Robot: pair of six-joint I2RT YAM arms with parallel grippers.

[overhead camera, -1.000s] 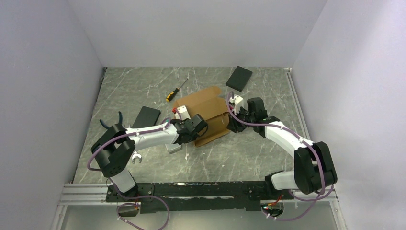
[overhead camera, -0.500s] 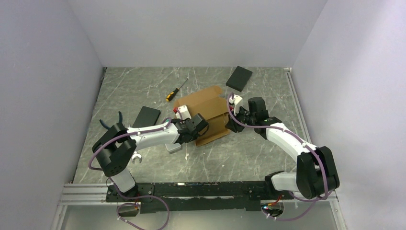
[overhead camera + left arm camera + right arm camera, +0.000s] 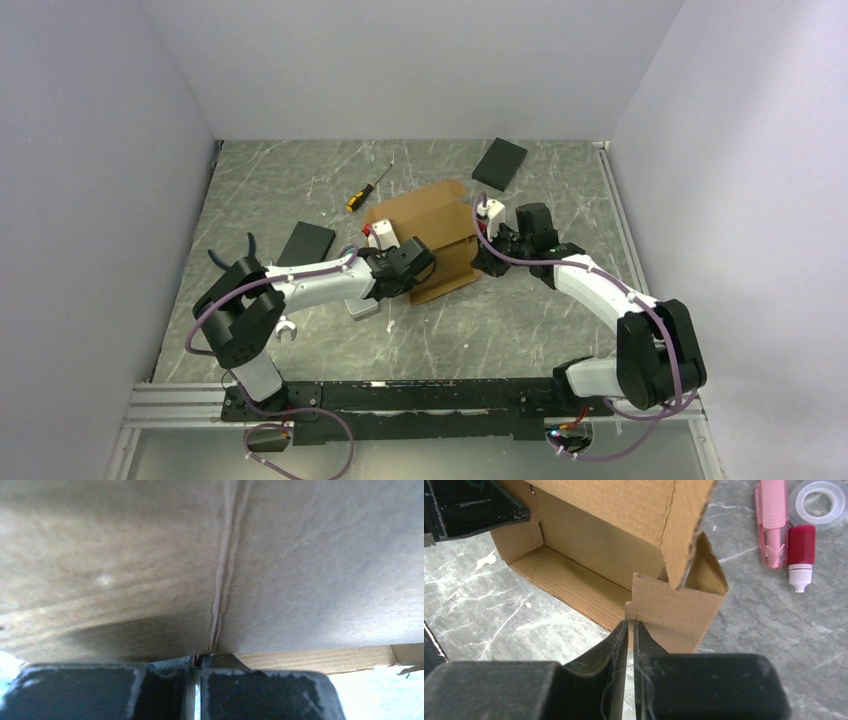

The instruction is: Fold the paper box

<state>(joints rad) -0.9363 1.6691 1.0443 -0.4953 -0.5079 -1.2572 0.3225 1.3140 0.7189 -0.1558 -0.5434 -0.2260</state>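
We see our left gripper (image 3: 196, 661) with fingers together, pressed against a creased wall of the paper box (image 3: 432, 232), which sits half-formed mid-way across the marble table (image 3: 500, 320). Our right gripper (image 3: 630, 629) pinches the box's end flap edge.

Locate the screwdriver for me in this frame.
In the top view the screwdriver lies left of centre in the far half of the scene, just beyond the far-left corner of the paper box.

Paper box (image 3: 432, 232): tan corrugated card, partly erected, flaps loose. Sits between left gripper (image 3: 196, 661) and right gripper (image 3: 630, 628), pinched by both.
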